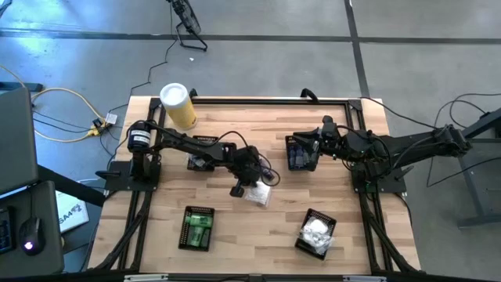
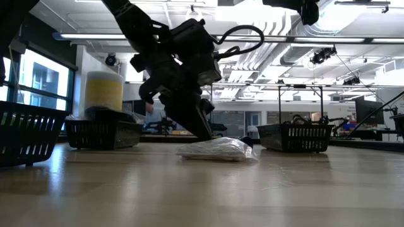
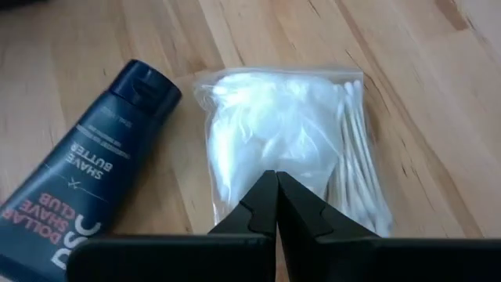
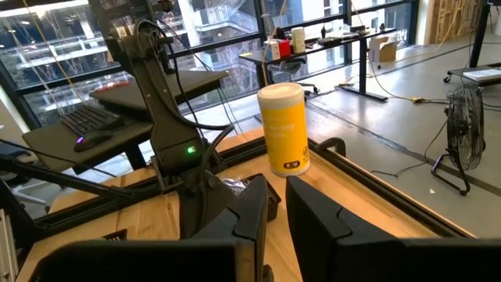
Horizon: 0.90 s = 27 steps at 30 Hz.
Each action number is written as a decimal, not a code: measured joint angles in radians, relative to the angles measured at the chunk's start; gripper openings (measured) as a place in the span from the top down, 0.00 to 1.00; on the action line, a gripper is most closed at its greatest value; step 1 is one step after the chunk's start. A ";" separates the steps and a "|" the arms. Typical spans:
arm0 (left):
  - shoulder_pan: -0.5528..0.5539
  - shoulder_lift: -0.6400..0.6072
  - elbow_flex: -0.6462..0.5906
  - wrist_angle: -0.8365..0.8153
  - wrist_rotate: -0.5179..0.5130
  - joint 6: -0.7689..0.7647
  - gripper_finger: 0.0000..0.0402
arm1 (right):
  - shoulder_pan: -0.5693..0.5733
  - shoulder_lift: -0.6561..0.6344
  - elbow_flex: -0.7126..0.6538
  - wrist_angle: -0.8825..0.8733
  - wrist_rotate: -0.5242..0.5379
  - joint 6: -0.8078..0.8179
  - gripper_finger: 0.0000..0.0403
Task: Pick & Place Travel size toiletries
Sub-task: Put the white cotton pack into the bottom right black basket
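crinkly clear plastic under the left gripper [image 3: 275, 205]: a silvery-clear packet [image 3: 291, 141] of cotton pads and swabs, lying flat on the wooden table [image 1: 258, 243] near its middle, with a dark blue tube [image 3: 82, 182] just beside it and apart. jaws pressed fully together, tips meeting right over the packet's near edge; hard to tell whether any film is pinched between them or merely touched. likely trouble from here: lifting with nothing caught and coming up empty; or catching only a thin fold, so the slack bag sags, slips free or tears on the way; or dragging the packet sideways into the tube and nudging it off its spot. right gripper [image 4: 277, 205] held high over the far basket [image 1: 300, 153] on its own side, jaws narrowly parted, nothing seen between them; could not be judged a risk unless brought down onto that basket's rim. counted from above: four black mesh baskets, namely the far one under the right arm, another [image 1: 202, 153] partly hidden under the left arm, one with green bottles [image 1: 197, 228] and one with white packets [image 1: 315, 233] at the near edge. one loose clear packet, one loose blue tube, one yellow canister [image 1: 178, 106] with a white lid. numbers inside each basket too small to tell.
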 joint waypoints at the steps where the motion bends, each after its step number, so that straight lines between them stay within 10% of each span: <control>1: 0.000 0.000 0.000 0.004 0.000 0.001 1.00 | 0.000 0.000 0.000 0.000 0.000 0.000 0.90; 27: 0.000 0.078 0.002 0.272 0.069 -0.058 1.00 | 0.000 0.000 0.000 -0.002 -0.008 0.027 0.90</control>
